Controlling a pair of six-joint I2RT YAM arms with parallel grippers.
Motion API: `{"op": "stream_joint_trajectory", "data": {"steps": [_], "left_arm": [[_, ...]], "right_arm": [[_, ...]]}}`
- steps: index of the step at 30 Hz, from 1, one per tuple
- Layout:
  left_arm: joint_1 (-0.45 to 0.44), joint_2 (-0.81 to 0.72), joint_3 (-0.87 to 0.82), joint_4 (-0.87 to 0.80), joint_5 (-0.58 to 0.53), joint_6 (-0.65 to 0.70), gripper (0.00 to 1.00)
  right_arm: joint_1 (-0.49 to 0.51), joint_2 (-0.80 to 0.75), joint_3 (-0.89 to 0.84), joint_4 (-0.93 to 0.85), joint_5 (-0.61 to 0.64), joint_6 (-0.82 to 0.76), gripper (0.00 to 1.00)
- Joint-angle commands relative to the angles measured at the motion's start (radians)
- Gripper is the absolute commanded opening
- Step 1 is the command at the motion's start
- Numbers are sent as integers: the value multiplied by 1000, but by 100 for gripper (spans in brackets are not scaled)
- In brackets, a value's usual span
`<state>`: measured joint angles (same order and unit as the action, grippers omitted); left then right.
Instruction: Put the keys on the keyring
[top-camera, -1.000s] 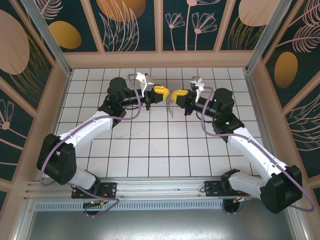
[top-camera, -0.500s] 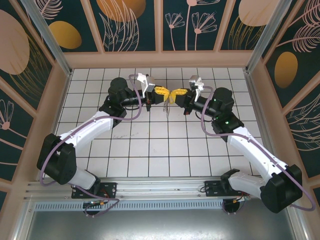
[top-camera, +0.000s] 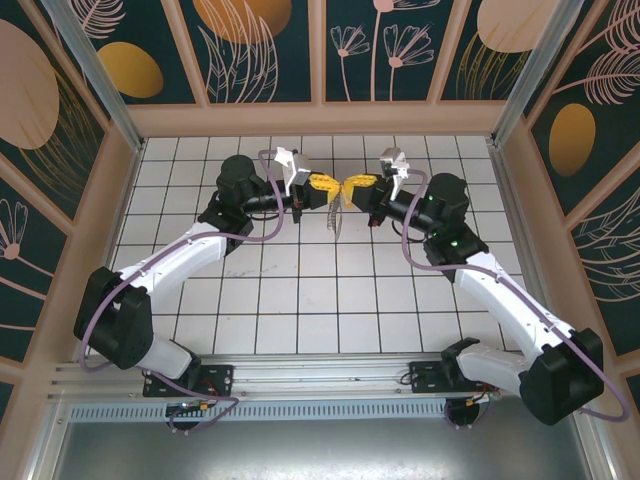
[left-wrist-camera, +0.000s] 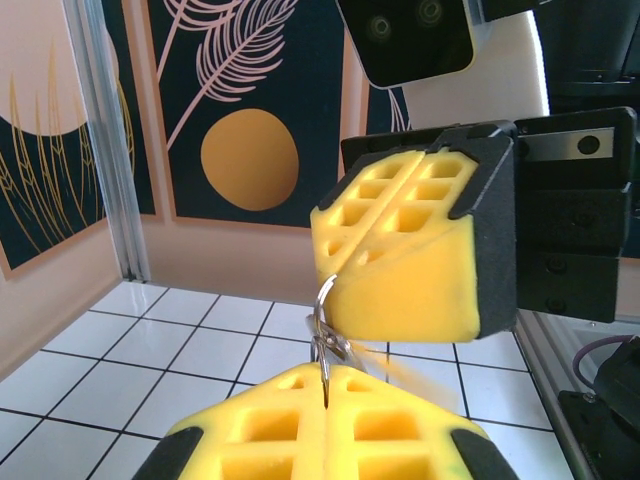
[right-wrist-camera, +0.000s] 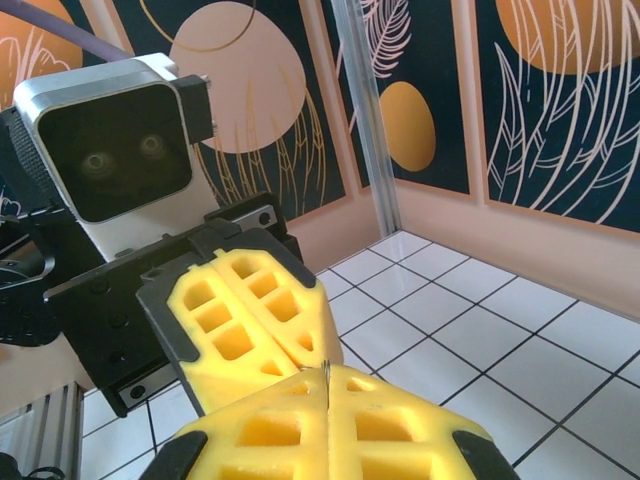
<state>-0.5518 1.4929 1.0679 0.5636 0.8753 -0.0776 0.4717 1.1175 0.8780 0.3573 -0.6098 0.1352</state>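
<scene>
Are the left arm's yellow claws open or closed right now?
Closed: on the left gripper the yellow pads meet along one seam, pinching the thin keyring.

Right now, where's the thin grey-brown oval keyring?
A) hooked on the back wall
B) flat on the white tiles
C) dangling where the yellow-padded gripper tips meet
C: the thin grey-brown oval keyring hangs from the shut left gripper and right gripper, above the white tiles.

- The left gripper and the right gripper meet tip to tip above the far middle of the counter, the left one on the left side.
- The keyring sits between their tips and hangs below them, above the counter.
- In the left wrist view, it stands up from the left gripper's seam towards the right gripper's near corner.
</scene>
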Motion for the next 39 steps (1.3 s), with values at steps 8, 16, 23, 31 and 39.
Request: {"op": "stream_joint_trajectory", "data": {"steps": [8,16,23,31,39], "left_arm": [[-14,-57,4,95,40,-9,0],[-14,-57,1,138,33,-39,0],[-14,-50,-2,161,-4,-53,0],[-14,-23,10,219,-7,-95,0],[-14,15,50,271,44,-161,0]], "right_arm": [[-41,34,-46,72,-19,28,0],[-41,61,-69,128,-138,79,0],[-62,48,-85,114,-182,99,6],[-243,-64,-202,255,-242,269,38],[-248,-91,-192,361,-198,344,46]]}}
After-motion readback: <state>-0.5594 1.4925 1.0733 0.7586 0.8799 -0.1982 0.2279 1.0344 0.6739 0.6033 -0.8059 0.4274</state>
